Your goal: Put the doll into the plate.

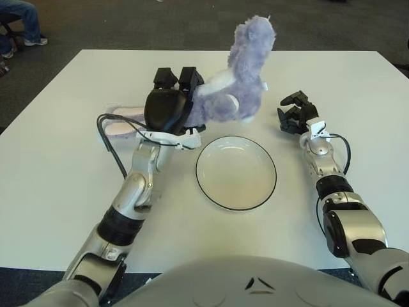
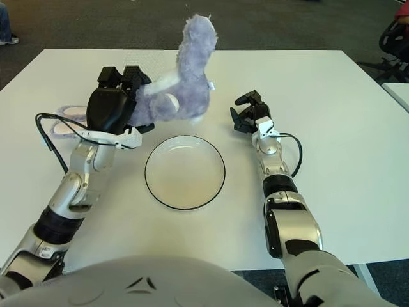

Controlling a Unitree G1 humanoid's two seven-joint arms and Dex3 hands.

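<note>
Bare table [image 1: 57, 166] around plate [image 1: 236, 172]; right hand [image 1: 294, 115] just beyond its right side

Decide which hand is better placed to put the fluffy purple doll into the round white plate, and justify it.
Left. The left hand already grips the fluffy purple doll just beyond the round white plate; the right hand holds nothing.

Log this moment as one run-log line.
left hand: gripping purple plush doll, beyond plate | plate: empty | right hand: idle right of doll | doll not yet in plate
</note>
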